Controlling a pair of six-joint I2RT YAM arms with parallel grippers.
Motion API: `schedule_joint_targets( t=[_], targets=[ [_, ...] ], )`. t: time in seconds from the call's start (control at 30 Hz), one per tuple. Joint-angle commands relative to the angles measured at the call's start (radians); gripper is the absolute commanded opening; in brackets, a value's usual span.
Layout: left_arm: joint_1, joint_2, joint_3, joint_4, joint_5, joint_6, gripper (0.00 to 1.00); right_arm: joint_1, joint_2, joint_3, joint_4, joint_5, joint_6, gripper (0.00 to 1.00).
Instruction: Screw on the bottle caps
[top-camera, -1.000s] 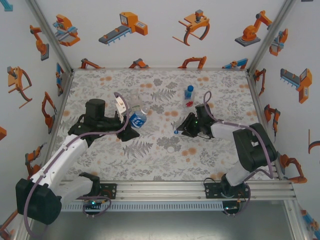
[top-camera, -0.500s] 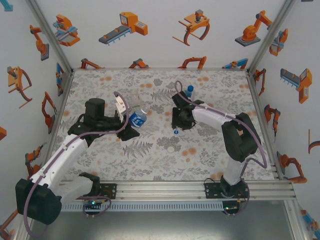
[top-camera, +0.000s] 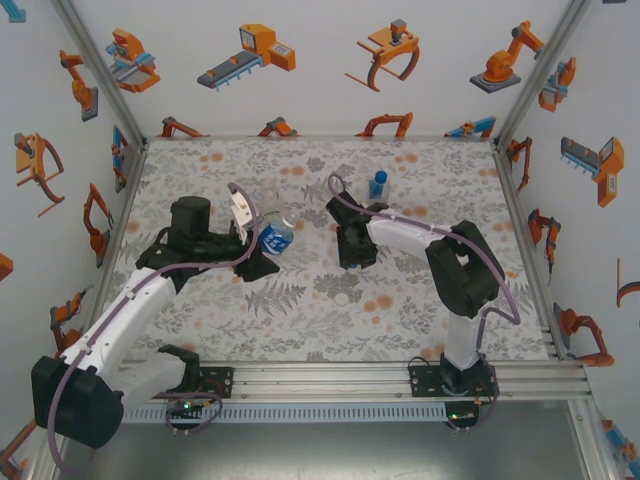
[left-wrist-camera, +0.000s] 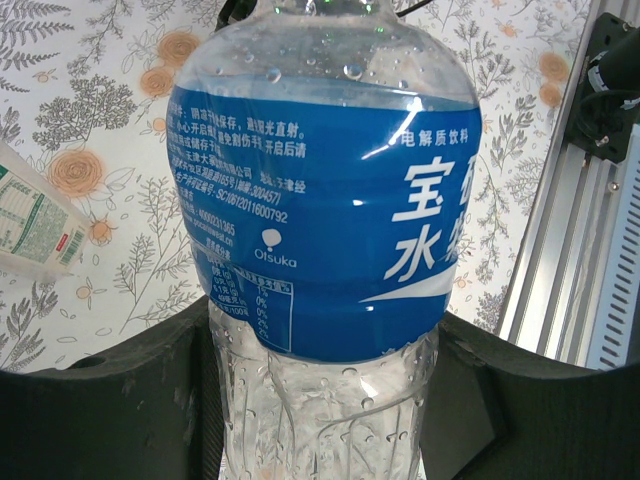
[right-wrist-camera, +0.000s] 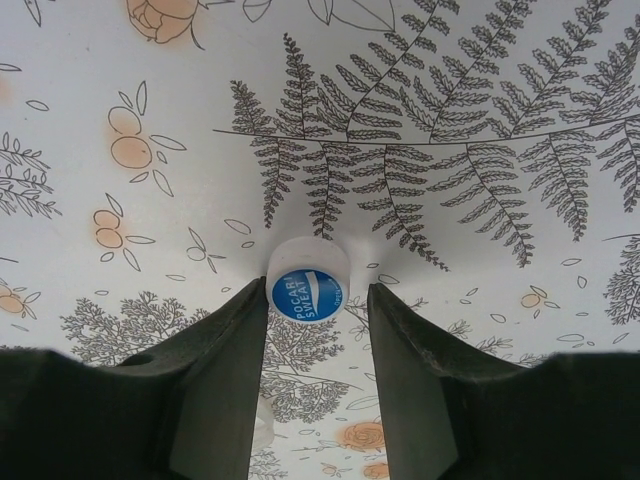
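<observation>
Left claw (left-wrist-camera: 325, 385) grips bottle (left-wrist-camera: 325, 190); right claw (right-wrist-camera: 318, 297) straddles cap (right-wrist-camera: 307, 292).

My table (top-camera: 300, 330) is covered with a white cloth printed all over with grey ferns and orange flowers. Toward the far side, right of centre, a short bottle (top-camera: 378, 186) stands upright on it. A white cap (top-camera: 342, 298) lies alone near the middle. A white cap with a blue top (right-wrist-camera: 308, 290) sits flat beside a fern print. Further left, a tall bottle (top-camera: 240, 204) with a white label looks to be lying on its side.
</observation>
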Motion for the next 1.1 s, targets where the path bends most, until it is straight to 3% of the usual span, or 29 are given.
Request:
schedule_joint_targets(
  t=[0.0, 0.6, 0.83, 1.07],
  targets=[
    [-0.002, 0.003, 0.036, -0.012, 0.035, 0.026, 0.00, 0.000, 0.009, 0.020, -0.001, 0.015, -0.011, 0.43],
    [-0.001, 0.009, 0.037, -0.017, 0.035, 0.028, 0.00, -0.003, 0.025, 0.025, 0.038, 0.029, -0.014, 0.39],
    [-0.002, 0.011, 0.036, -0.019, 0.035, 0.028, 0.00, -0.003, 0.009, 0.029, 0.023, 0.033, -0.017, 0.32],
    [-0.015, 0.024, 0.038, -0.018, 0.035, 0.041, 0.00, -0.002, -0.126, 0.017, -0.005, 0.004, -0.073, 0.20]
  ],
)
